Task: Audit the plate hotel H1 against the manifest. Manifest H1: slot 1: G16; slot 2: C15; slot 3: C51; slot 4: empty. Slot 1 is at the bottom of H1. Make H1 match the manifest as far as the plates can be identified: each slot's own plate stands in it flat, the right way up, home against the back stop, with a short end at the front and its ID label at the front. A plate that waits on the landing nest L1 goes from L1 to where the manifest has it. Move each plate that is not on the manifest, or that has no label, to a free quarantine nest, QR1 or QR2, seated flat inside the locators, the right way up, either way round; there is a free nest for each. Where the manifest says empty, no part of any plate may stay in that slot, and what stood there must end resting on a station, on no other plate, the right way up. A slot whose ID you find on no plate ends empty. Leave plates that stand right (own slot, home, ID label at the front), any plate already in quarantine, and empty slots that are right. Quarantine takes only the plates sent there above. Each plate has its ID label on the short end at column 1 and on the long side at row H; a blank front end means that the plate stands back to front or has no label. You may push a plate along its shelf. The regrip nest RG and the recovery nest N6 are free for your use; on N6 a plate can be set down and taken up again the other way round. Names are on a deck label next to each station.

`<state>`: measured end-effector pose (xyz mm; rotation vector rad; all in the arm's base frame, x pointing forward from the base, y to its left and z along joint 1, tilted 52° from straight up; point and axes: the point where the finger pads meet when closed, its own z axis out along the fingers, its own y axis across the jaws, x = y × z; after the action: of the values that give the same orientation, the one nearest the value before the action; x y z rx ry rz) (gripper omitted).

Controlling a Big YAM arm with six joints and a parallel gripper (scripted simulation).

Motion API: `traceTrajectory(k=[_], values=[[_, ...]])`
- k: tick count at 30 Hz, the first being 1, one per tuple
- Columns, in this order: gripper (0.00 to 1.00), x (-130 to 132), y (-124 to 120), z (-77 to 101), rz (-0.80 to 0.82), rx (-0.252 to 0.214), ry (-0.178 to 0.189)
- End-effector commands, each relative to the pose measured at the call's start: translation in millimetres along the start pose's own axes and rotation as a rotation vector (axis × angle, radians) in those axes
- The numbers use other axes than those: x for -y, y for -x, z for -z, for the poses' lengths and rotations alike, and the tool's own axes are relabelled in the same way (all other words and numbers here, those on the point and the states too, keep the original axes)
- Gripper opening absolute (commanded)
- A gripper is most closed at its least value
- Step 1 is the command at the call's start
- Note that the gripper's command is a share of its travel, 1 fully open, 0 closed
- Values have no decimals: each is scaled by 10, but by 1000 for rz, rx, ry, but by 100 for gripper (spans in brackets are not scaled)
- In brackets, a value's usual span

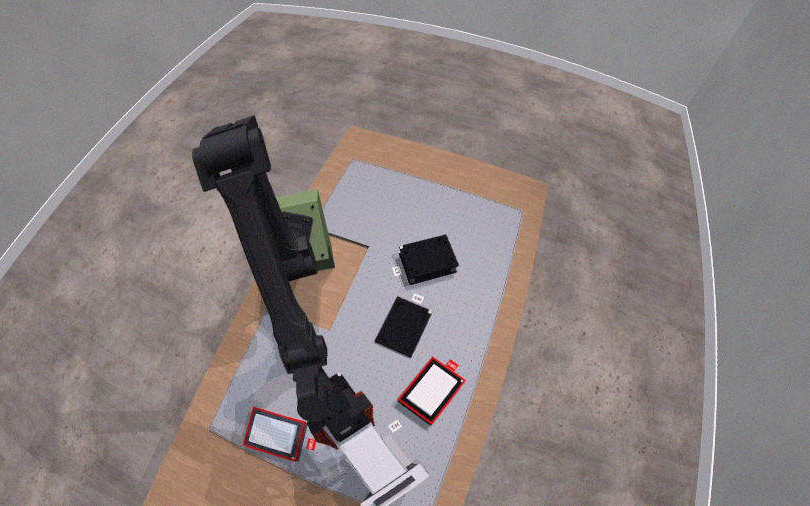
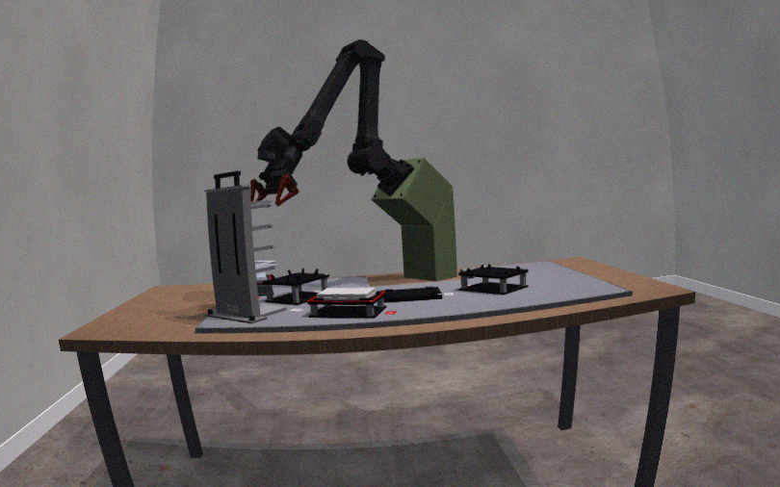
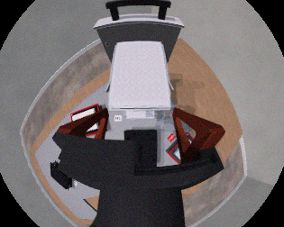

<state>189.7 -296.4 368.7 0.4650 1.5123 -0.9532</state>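
From the top view, the end effector (image 1: 346, 428) is hanging with its red fingers (image 1: 367, 413) spread fully wide and gripping nothing, sitting at the 10 o'clock end of the plate hotel H1 (image 1: 395, 487), whose pale top board is lying near the bottom edge of the tabletop (image 1: 521, 251). A red-framed quarantine nest (image 1: 274, 433) is sitting just at the end effector's 9 o'clock, carrying a pale plate. At its 2 o'clock, a second red-framed nest (image 1: 431, 390) is carrying a white plate (image 1: 432, 387). Two black nests (image 1: 402, 326) (image 1: 428, 258) are lying further toward 12 o'clock, apart from each other.

From the exterior view, the end effector (image 2: 273, 192) is hovering level with the hotel's top, at the 3 o'clock side of the grey tower (image 2: 229, 254), with both fingers released and touching nothing. Shelf edges are jutting out below it; a pale plate (image 2: 265, 266) is showing low in the tower, though which slot I cannot tell.

From the wrist view, the open fingers are flanking the hotel's top board (image 3: 140, 77), with its black handle (image 3: 138, 5) at 12 o'clock. Nothing is lying between them.
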Motion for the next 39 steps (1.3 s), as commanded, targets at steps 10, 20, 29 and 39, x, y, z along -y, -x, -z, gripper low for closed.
traceTrajectory(k=[10,20,29,39], values=[[100,43,327,-78,15,49,-4],[86,43,327,-78,15,49,-4],[86,43,327,-78,15,49,-4],[86,43,327,-78,15,49,-4]])
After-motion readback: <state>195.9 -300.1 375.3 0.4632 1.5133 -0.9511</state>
